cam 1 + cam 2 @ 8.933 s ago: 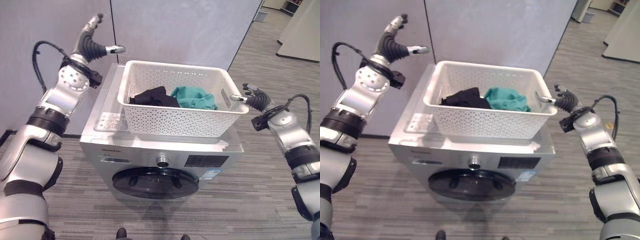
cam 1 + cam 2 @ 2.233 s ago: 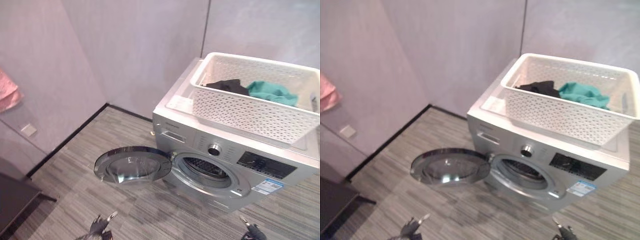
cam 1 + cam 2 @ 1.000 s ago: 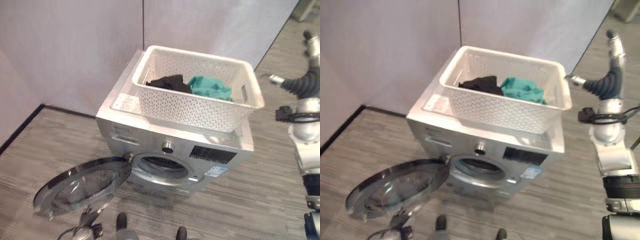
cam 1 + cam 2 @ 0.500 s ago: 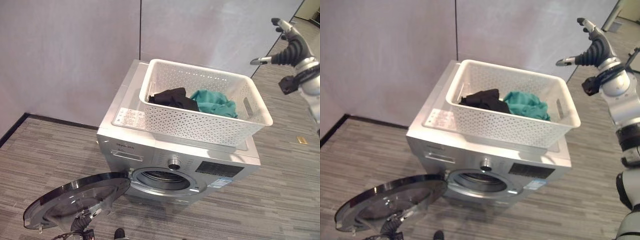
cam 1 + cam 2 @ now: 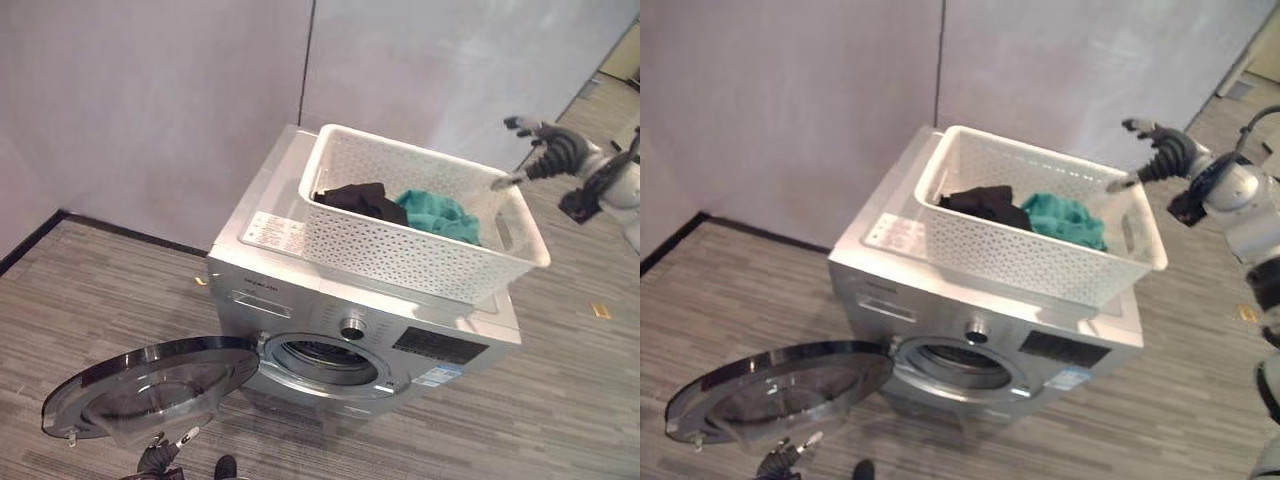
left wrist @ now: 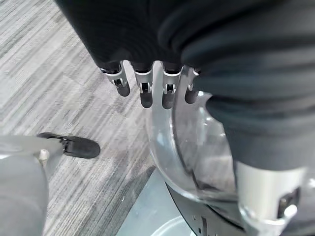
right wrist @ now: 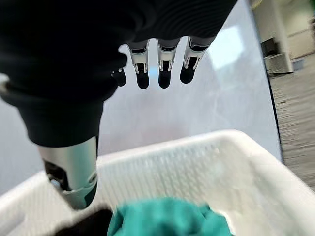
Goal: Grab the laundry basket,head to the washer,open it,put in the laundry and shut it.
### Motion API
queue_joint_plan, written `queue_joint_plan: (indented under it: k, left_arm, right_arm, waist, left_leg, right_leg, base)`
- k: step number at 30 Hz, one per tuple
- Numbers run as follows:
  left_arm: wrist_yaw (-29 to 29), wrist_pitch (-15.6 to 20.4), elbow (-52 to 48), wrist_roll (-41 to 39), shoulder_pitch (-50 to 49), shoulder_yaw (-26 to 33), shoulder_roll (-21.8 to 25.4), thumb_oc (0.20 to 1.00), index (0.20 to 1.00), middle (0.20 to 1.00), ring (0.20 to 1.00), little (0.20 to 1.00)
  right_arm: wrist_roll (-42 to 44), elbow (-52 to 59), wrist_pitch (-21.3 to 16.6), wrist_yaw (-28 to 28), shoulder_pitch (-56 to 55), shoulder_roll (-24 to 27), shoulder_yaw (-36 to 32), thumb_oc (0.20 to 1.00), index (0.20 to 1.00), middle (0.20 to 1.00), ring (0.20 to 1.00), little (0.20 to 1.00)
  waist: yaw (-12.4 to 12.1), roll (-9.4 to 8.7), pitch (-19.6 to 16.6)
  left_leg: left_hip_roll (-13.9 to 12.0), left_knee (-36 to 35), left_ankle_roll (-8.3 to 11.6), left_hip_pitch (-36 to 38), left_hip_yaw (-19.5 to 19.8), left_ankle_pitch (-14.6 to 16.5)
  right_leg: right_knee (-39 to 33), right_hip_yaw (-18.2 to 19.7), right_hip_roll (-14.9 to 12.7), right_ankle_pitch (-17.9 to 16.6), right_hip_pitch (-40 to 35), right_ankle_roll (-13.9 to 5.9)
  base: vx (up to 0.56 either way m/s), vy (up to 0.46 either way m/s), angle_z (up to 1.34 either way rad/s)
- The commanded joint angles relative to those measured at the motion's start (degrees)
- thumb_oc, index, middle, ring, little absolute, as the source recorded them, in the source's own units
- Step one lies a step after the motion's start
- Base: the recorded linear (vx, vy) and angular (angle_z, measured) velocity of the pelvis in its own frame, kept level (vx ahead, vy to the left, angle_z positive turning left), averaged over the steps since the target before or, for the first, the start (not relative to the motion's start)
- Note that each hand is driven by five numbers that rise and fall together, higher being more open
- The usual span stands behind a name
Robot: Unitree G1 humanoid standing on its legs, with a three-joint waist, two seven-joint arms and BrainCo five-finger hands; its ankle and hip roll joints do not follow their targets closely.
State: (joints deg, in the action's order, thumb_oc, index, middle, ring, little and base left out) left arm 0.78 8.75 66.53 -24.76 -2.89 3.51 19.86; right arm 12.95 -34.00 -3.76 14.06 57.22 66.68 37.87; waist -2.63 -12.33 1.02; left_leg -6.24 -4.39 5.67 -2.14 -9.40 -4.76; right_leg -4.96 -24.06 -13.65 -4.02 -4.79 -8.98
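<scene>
The white perforated laundry basket [image 5: 420, 225] sits on the silver washer [image 5: 300, 290], holding black clothing [image 5: 355, 198] and a teal garment [image 5: 438, 215]. The washer door [image 5: 145, 385] hangs open. The right hand [image 5: 545, 155] and the left hand [image 6: 147, 83] have fingers apart, holding nothing.

Washer on the floor, basket on its top

A silver washer [image 5: 330, 320] stands on grey striped floor [image 5: 90, 290] against a pale wall, its round door [image 5: 150, 385] swung open, low over the floor. On the washer's flat top sits a white perforated basket [image 5: 400, 255] holding a black garment [image 5: 355, 197] and a teal garment [image 5: 440, 215] side by side.
</scene>
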Motion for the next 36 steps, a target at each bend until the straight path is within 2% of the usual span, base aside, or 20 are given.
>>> queue_joint_plan:
  k: [1,5,14,20,28,31,36]
  left_arm:
    - [-1.8,1.3,1.9,-1.3,2.0,-0.6,0.4,1.000,1.000,1.000,1.000,1.000]
    - [-2.7,1.3,2.2,-1.3,1.7,-0.8,0.1,1.000,1.000,1.000,1.000,1.000]
    - [-4.0,1.2,1.6,-1.1,2.0,-2.6,-1.0,1.000,1.000,1.000,1.000,1.000]
    - [-4.0,0.7,1.4,-1.6,2.5,-3.4,-1.2,1.000,1.000,1.000,1.000,1.000]
    - [-3.9,0.5,2.0,-2.2,1.8,-3.1,-1.6,1.000,1.000,1.000,1.000,1.000]
    - [-4.0,0.2,2.3,-2.4,1.6,-3.3,-1.4,1.000,1.000,1.000,1.000,1.000]
    - [-3.9,0.1,2.1,-3.0,1.9,-3.1,-1.2,1.000,1.000,1.000,1.000,1.000]
  right_arm:
    - [4.2,3.1,-2.0,1.8,0.4,8.6,1.2,1.000,1.000,1.000,1.000,1.000]
    - [5.0,5.2,-2.8,3.4,-2.2,11.1,1.0,1.000,1.000,1.000,1.000,1.000]
    - [2.2,2.9,-2.4,6.5,-2.9,10.1,4.3,1.000,1.000,1.000,1.000,1.000]
    - [-2.4,-3.2,-0.7,6.7,-1.3,3.3,5.8,1.000,1.000,1.000,1.000,1.000]
    - [-3.8,-7.0,0.2,6.6,0.6,-0.7,7.0,1.000,1.000,1.000,1.000,1.000]
    - [-6.0,-8.2,0.8,6.8,2.4,-3.1,8.7,1.000,1.000,1.000,1.000,1.000]
    - [-8.4,-7.0,1.1,7.1,3.2,-4.2,10.7,1.000,1.000,1.000,1.000,1.000]
  waist:
    - [-1.7,1.01,-0.4]
    - [-1.5,0.83,-0.5]
    - [-2.2,0.94,0.0]
    - [-4.0,1.16,0.8]
    - [-5.2,1.18,1.1]
    - [-6.2,0.79,1.6]
    - [-7.1,0.03,2.6]
  left_leg:
    - [-0.2,1.8,-1.00,1.7,0.0,4.3]
    - [-0.1,1.5,-0.93,1.9,0.0,4.3]
    - [0.0,1.3,-0.92,1.9,0.9,4.3]
    - [0.1,1.3,-1.06,1.8,1.5,4.5]
    - [0.2,1.3,-1.03,0.9,2.3,4.1]
    - [0.2,1.3,-1.05,0.2,2.9,3.9]
    - [0.0,1.6,-0.91,-0.9,3.3,3.6]
  right_leg:
    - [9.6,0.4,-2.0,3.6,3.4,-1.85]
    - [10.2,0.2,-2.2,3.6,3.6,-1.94]
    - [11.0,-0.6,-2.6,3.6,3.8,-1.99]
    - [10.9,-1.5,-2.7,3.7,3.7,-1.97]
    - [10.2,-2.6,-2.4,3.6,3.4,-1.75]
    - [9.8,-3.4,-2.1,3.6,3.4,-1.61]
    - [9.6,-4.0,-1.7,3.7,3.6,-1.51]
  base:
    - [0.00,0.000,0.00]
    - [0.00,0.011,0.02]
    - [0.00,0.000,0.00]
    - [0.02,-0.004,0.03]
    - [0.01,0.001,0.06]
    - [0.01,-0.003,0.16]
    - [0.00,-0.016,0.08]
